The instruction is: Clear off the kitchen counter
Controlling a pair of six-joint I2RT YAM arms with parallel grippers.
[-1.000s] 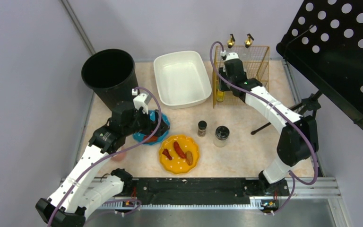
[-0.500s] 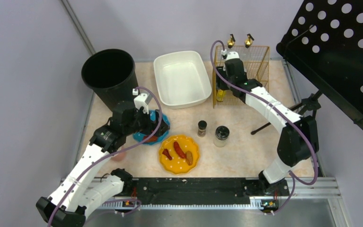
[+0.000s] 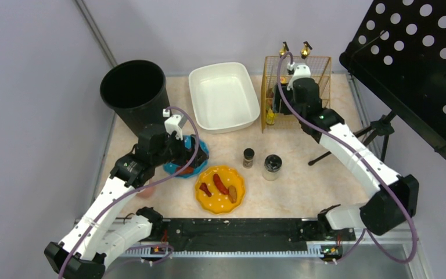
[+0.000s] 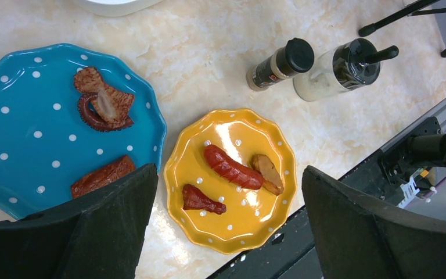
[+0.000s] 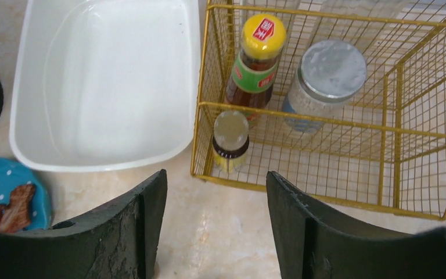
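Note:
The kitchen counter (image 3: 302, 192) carries a blue dotted plate (image 3: 200, 152) with food scraps and a yellow dotted plate (image 3: 220, 189) with a sausage and two other pieces. A small spice jar (image 3: 248, 157) and a larger jar (image 3: 272, 167) stand to the yellow plate's right. My left gripper (image 3: 189, 152) hovers open over the plates; in the left wrist view it (image 4: 226, 174) frames the yellow plate (image 4: 229, 226), with the blue plate (image 4: 46, 133) to its left. My right gripper (image 3: 277, 103) is open and empty at the front left of a yellow wire basket (image 3: 319, 78), and in the right wrist view (image 5: 216, 174).
A white basin (image 3: 223, 96) and a black bin (image 3: 133, 87) stand at the back. The basket (image 5: 325, 192) holds a yellow-capped bottle (image 5: 258, 58), a silver-lidded jar (image 5: 328, 75) and a small bottle (image 5: 230, 136). A black perforated stand (image 3: 418, 70) overhangs the right edge.
My right arm has swung right, its elbow dropping toward the near right corner, and the gripper has backed a little away from the basket's left front. The left arm has not moved.

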